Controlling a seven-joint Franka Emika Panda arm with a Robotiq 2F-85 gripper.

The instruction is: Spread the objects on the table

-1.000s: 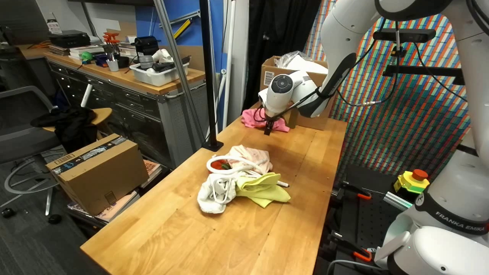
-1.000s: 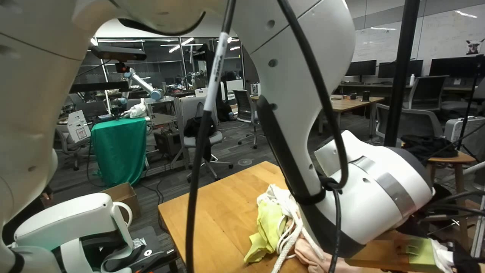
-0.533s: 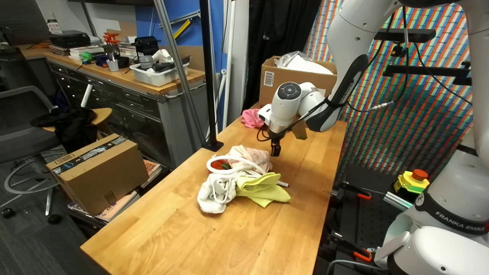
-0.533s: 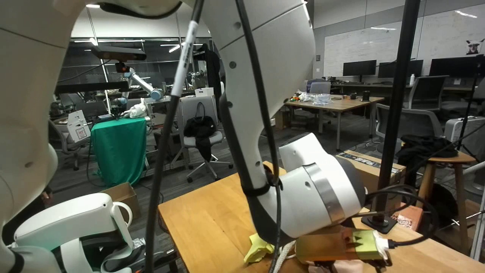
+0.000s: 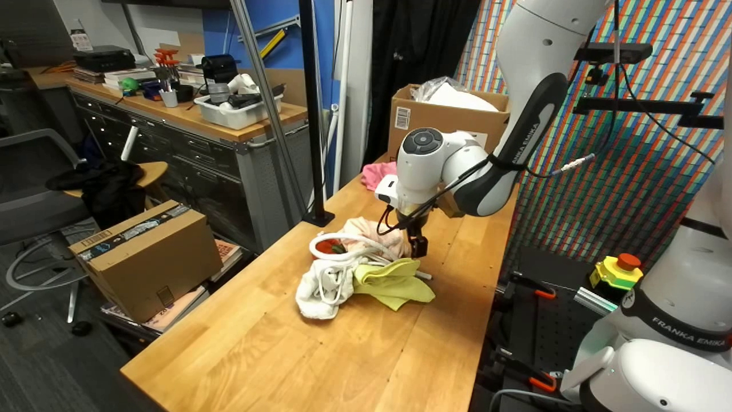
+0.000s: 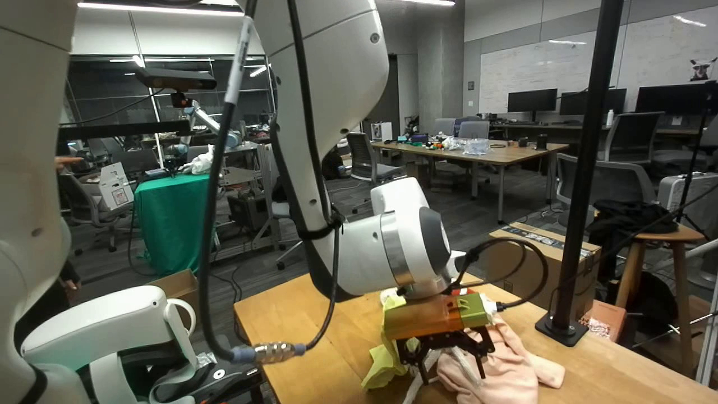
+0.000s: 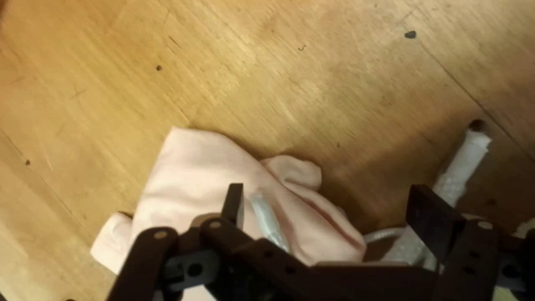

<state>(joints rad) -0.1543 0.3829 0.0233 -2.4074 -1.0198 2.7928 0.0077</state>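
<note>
A loose pile lies mid-table. It holds a pale peach cloth, a whitish rag, a yellow-green cloth and a white cord looped around a small red ball and a small dark green piece. Farther back lies a bright pink cloth, partly behind the arm. My gripper points down at the pile's edge, jaws wide apart, holding nothing. In the wrist view one finger overlaps the peach cloth, the other the cord; whether either touches, I cannot tell.
An open cardboard box with a white label stands at the table's far end. A black post rises from one long edge. Bare planks extend beside the peach cloth in the wrist view.
The gripper has travelled from beside the bright pink cloth toward the pile and come down at the peach cloth's edge, staying open. The cloths and cord have not visibly moved.
</note>
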